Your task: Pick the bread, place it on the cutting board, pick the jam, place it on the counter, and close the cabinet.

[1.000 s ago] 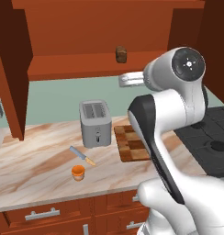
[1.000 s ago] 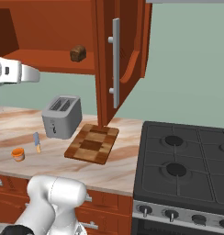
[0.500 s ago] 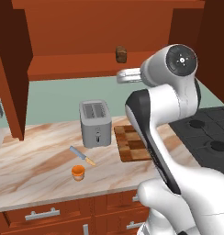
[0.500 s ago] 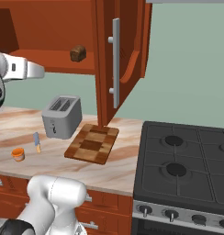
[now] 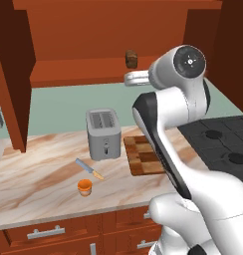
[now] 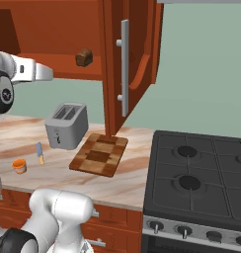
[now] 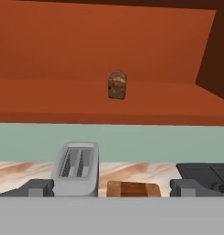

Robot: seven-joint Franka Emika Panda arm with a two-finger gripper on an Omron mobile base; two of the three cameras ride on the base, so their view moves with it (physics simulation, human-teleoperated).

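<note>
The bread (image 7: 117, 85) is a small dark brown loaf standing on the open cabinet's shelf (image 7: 109, 106); I also see it as bread (image 5: 131, 59) and bread (image 6: 84, 57). My gripper (image 7: 113, 189) is open, its fingertips (image 7: 38, 187) wide apart, and it faces the loaf from some way off, slightly above the shelf's level. The hand shows as gripper (image 5: 130, 78) and gripper (image 6: 46, 73). The checkered cutting board (image 5: 143, 155) lies on the counter (image 5: 39, 179) right of the toaster. The orange jam (image 5: 84, 187) jar stands near the counter's front edge. The cabinet (image 6: 127, 64) doors hang open.
A silver toaster (image 5: 103, 133) stands on the counter below the shelf. An orange-handled knife (image 5: 90, 169) lies just behind the jam. A black stove (image 6: 201, 178) adjoins the counter on the right. The left cabinet door (image 5: 14, 74) juts out at the left.
The hand has risen a little and the arm's upper joint has leaned slightly nearer the cabinet. The gripper has stayed open.
</note>
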